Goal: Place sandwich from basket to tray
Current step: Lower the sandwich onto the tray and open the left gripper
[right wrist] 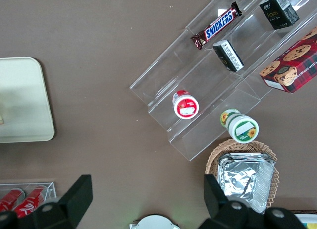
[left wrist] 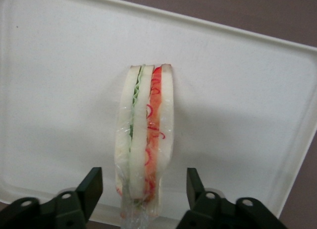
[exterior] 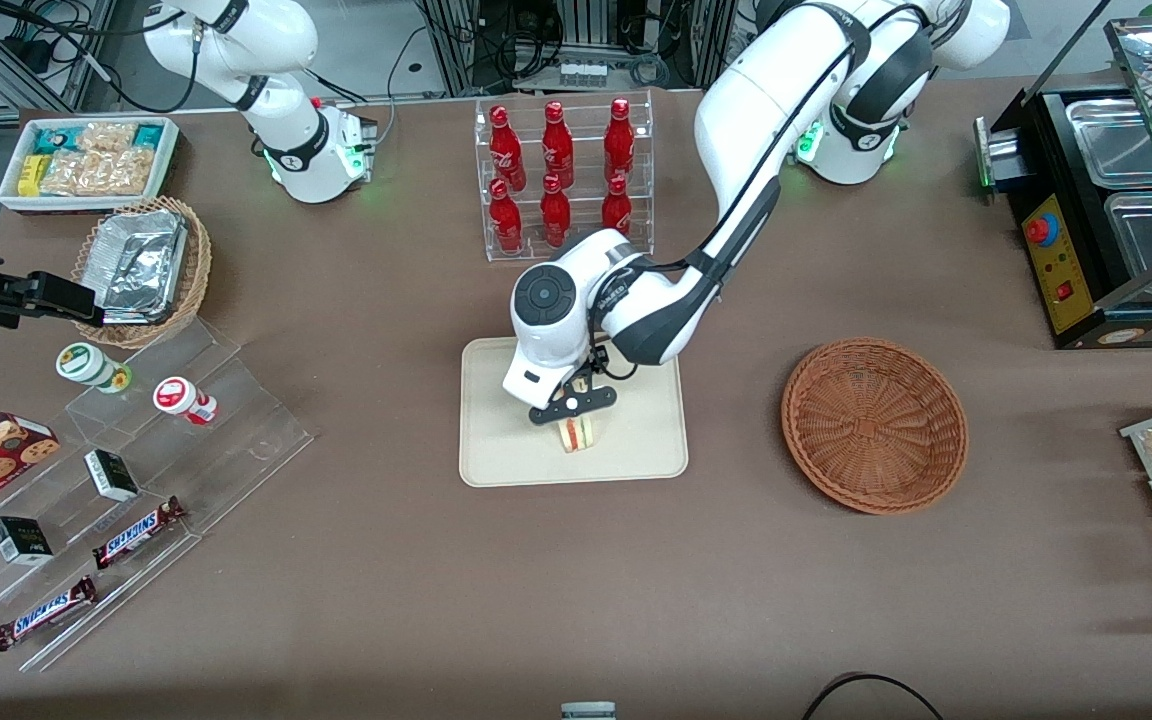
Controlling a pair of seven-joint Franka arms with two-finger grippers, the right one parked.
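On tray (exterior: 496, 450): sandwich (exterior: 577, 433), gripper (exterior: 576, 417) open above.

My arm is glossy white with dark grey joint bands and a black cable running along it. A round grey cap marks my wrist. My end effector (exterior: 573, 404) has black fingers (left wrist: 91, 185) with silver screws.
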